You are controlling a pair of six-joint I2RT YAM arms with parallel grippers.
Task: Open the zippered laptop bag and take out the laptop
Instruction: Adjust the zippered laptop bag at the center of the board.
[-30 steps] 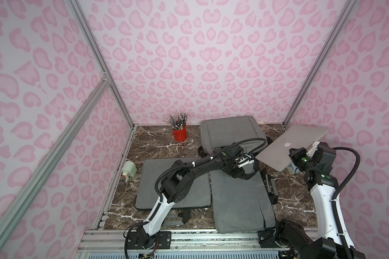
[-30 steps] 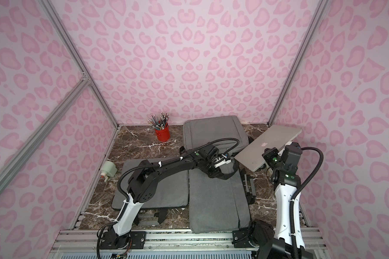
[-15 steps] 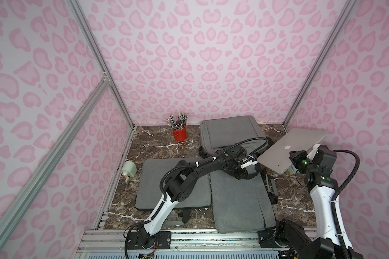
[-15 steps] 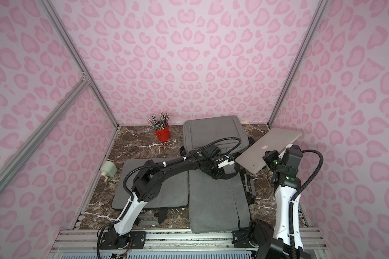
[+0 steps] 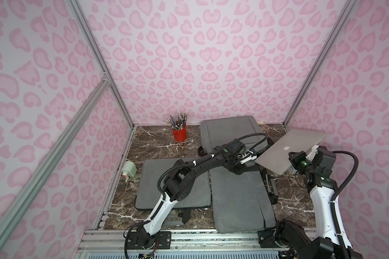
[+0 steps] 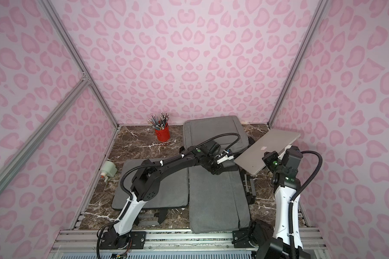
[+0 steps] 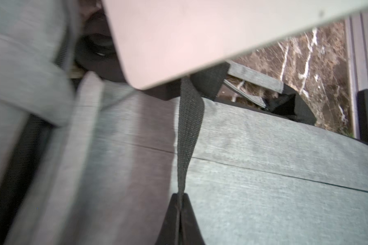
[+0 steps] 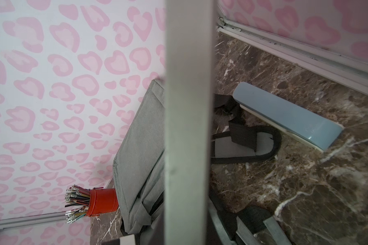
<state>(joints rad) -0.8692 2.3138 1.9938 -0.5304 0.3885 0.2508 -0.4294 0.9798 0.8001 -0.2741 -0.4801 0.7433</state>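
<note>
Laptop (image 5: 289, 154): silver, closed, tilted in air over table's right rear, long axis toward 1 o'clock. Right gripper (image 5: 292, 167) clamps its near edge. Left gripper (image 7: 180, 209), at laptop's 9 o'clock, pinches black strap (image 7: 189, 118) of laptop bag (image 5: 238, 195).

We have two arms, the left arm (image 5: 189, 167) and the right arm (image 5: 321, 201), each with a white lower link, black joints and upper links, a black ribbed cable looped alongside, small green lights near the wrist, and a black base plate bolted on a silver rail.
</note>
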